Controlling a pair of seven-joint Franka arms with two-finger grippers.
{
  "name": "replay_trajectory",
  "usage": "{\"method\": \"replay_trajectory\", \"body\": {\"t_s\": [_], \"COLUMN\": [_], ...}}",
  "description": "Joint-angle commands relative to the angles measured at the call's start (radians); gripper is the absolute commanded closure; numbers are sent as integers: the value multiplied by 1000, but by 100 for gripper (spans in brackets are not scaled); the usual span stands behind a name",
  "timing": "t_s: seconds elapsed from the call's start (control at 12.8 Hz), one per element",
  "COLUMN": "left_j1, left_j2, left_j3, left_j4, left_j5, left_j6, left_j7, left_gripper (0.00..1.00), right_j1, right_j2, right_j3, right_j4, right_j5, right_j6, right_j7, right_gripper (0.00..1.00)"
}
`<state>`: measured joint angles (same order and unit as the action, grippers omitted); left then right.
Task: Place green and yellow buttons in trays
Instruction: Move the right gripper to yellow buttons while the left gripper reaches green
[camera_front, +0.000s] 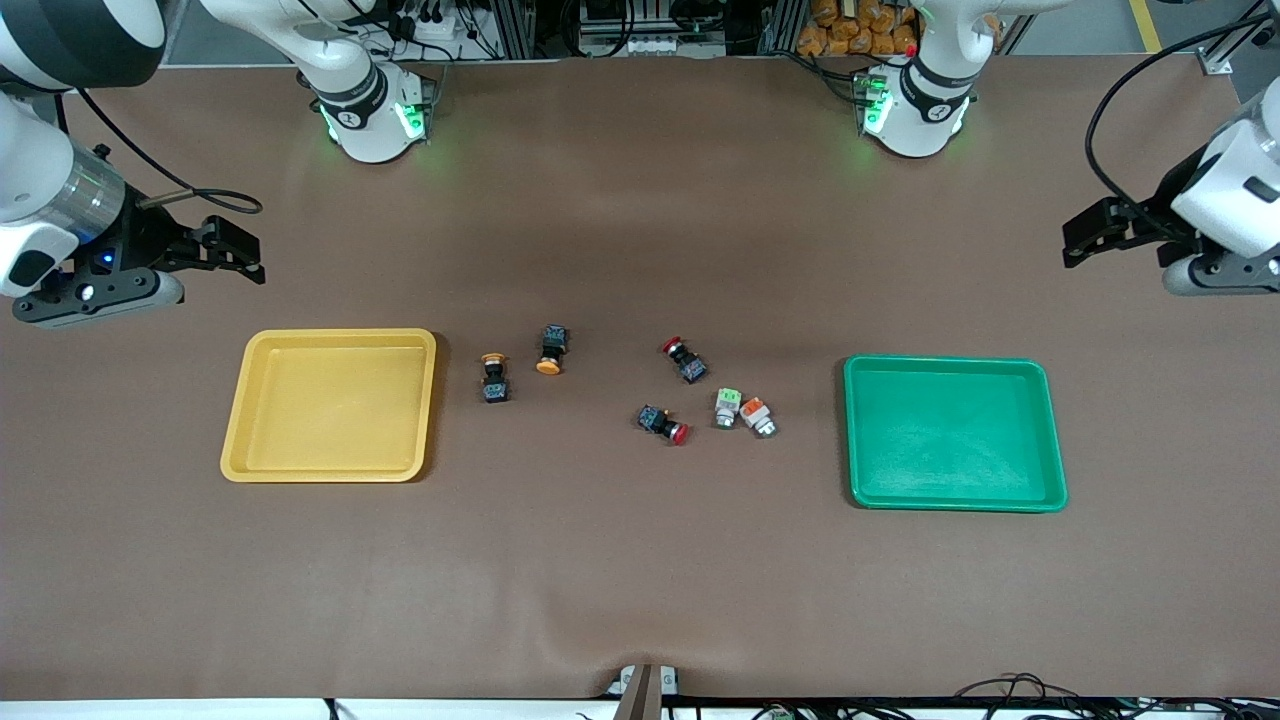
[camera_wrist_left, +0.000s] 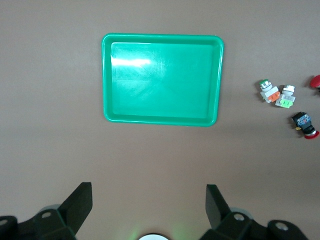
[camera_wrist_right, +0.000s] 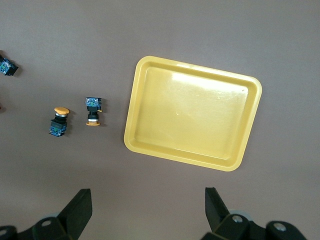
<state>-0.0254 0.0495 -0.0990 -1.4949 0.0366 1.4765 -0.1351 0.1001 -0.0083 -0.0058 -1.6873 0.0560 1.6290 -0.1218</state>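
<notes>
At the far left of the front frame the right gripper (camera_front: 235, 250) hangs in the air over bare table above the yellow tray's corner, jaws wide and holding nothing. Below it, in the left-centre of the frame, the yellow tray (camera_front: 240, 420) lies with nothing in it. Just to the right of the tray are the two yellow-capped buttons (camera_front: 495, 378), close together but apart, both on the table. Right of centre lie two red-capped switches (camera_front: 684, 360), which look to be no part of the job, and next to them the green-topped button (camera_front: 727, 407) and orange-topped button (camera_front: 757, 416), touching or nearly so. Further right the green tray (camera_front: 855, 440) also has nothing in it. At the far right edge the left gripper (camera_front: 1085, 235) hangs over bare table, jaws wide, nothing held.

No button is placed yet, so the first pick is still to come. The next move likely calls for the right gripper to descend over a yellow-capped button, while the touching pair will need care to take one alone
</notes>
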Motion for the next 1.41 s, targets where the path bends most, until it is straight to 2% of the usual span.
{"method": "replay_trajectory", "body": {"t_s": [0.0, 0.23, 0.62, 0.78, 1.09, 1.33], "left_j1": [-8, -27, -33, -33, -7, -30], "left_j2": [16, 85, 122, 165, 170, 269], "left_j3": [-1, -1, -1, -8, 10, 5], "left_j4": [22, 125, 173, 231, 220, 214], "left_j5": [-20, -24, -24, -38, -136, -136], "left_j6": [4, 4, 5, 24, 119, 171], "left_j7": [-104, -245, -291, -398, -437, -442], "left_gripper": [0, 0, 0, 0, 0, 0], "right_j1": [-3, 67, 193, 242, 277, 280], "right_j2": [-9, -1, 19, 27, 50, 96], "right_j3": [12, 12, 12, 12, 10, 12], "right_j4": [-5, -8, -17, -34, -43, -63], "right_j5": [4, 10, 79, 90, 90, 88], "right_j6": [-6, -5, -3, 20, 49, 103], "right_j7": [33, 167, 414, 485, 519, 504], "right_gripper": [0, 0, 0, 0, 0, 0]}}
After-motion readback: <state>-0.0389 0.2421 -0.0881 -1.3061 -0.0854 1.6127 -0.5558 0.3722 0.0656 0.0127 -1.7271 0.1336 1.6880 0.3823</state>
